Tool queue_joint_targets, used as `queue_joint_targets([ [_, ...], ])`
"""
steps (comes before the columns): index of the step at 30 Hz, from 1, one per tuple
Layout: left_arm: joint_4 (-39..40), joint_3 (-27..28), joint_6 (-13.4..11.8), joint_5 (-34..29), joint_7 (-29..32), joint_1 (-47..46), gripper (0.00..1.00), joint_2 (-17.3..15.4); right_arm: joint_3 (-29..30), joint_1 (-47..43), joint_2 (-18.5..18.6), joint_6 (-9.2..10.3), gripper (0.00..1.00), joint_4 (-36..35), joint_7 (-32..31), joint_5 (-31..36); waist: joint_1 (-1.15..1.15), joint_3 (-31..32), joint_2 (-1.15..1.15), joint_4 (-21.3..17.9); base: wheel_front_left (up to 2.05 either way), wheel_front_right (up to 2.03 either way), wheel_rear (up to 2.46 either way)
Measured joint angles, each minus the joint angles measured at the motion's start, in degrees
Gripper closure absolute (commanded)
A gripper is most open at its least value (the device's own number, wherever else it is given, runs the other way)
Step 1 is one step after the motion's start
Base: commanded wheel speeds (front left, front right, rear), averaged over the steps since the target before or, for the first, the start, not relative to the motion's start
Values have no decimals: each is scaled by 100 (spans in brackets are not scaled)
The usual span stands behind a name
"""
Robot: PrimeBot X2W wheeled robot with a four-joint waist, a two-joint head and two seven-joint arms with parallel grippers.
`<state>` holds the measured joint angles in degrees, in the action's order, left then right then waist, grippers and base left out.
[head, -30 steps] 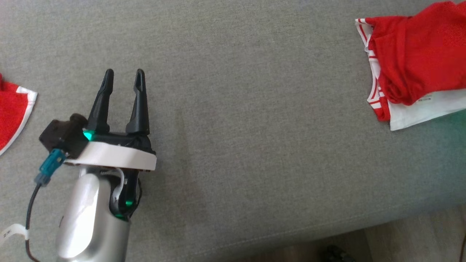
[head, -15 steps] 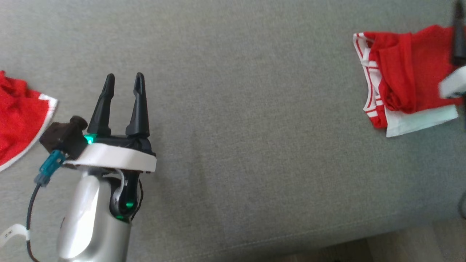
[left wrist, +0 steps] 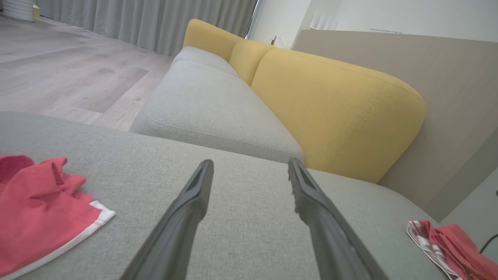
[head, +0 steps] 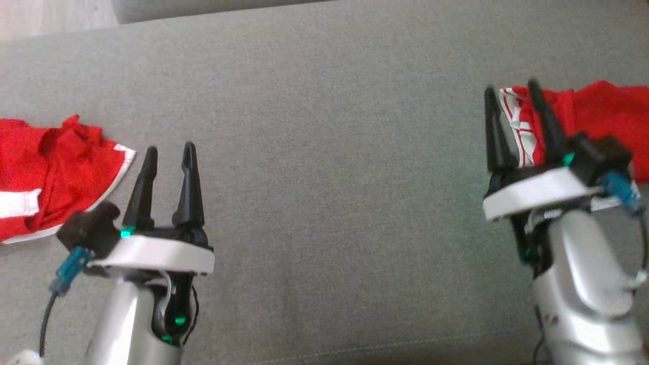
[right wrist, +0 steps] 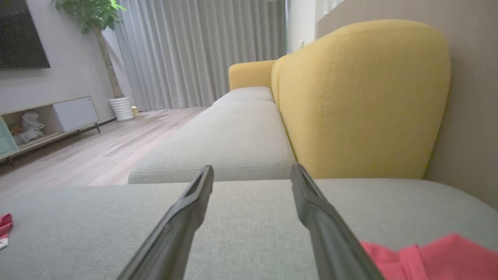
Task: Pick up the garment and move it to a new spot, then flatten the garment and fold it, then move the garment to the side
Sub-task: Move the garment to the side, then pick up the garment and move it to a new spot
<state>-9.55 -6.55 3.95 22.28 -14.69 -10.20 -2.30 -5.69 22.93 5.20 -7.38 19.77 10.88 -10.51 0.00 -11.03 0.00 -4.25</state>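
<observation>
Right claw point(head: 511, 88) is standing wide open and gripping nothing, its two fingers pointing up the head view across the striped edge of the garment point(head: 601, 109). That garment, red with white bands along one side, is lying bunched on the grey seat point(head: 324, 126) at the robot's right, running out of the head view's right edge. From the right wrist, its red cloth is showing low on the right, outside the right-hand finger, with bare seat lying between the fingers; whether the claw is touching the cloth I cannot tell.

Left claw point(head: 170, 148) is also standing open and empty, hanging over bare seat well apart from the garment. Just to its left a second garment point(head: 50, 167), red with a white hem, is lying crumpled on the same seat, its corner reaching toward the claw but not meeting the fingers.

Beyond the seat, another grey cushion point(left wrist: 210, 105) is stretching away, and yellow backrests point(left wrist: 334, 112) are rising along it. A beige wall panel point(left wrist: 447, 77) is standing behind them. Farther out, pale wood floor point(right wrist: 97, 151) is spreading toward grey curtains point(right wrist: 202, 50), a potted plant point(right wrist: 93, 13), a low cabinet point(right wrist: 74, 112) and a dark screen point(right wrist: 19, 35).
</observation>
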Motion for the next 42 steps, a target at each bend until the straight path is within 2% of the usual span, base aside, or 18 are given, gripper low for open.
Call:
queue_joint_targets([
  [4,-1,19,0,16,0,177,0,0,53,-386,-151,0,0,19,181,0,0,98,0,46,0,0,0],
  [12,-2,112,0,23,0,320,0,0,-31,-1133,-186,0,0,-123,333,8,0,180,0,81,0,0,0],
  [20,-1,131,0,-60,0,321,0,0,-44,-1196,-204,0,0,-357,334,68,0,151,0,50,0,0,0],
  [42,-13,10,-51,-60,0,321,0,0,-3,-1200,-205,0,0,-326,349,-15,0,168,0,42,0,0,0],
])
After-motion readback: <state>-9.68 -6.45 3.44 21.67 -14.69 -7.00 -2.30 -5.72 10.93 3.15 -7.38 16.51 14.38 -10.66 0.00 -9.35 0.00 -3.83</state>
